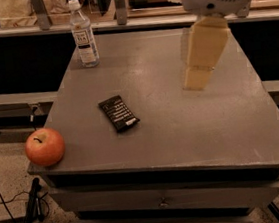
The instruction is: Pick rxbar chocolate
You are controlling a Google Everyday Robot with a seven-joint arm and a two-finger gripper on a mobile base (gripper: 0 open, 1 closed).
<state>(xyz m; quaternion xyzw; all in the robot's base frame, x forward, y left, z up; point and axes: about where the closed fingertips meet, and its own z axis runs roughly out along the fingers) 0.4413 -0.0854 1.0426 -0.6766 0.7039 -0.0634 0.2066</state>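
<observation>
The rxbar chocolate (118, 113), a small flat black bar with white text lines and a white patch at its near end, lies on the grey table (181, 124) left of centre. My gripper (196, 83) hangs from the arm at the upper right, above the table's right half. It is well to the right of the bar and a little behind it, apart from it.
A clear water bottle (83, 35) with a white cap stands at the table's back left corner. A red apple (45, 147) sits at the front left corner, near the edge. Drawers run below the table's front. Shelving stands behind.
</observation>
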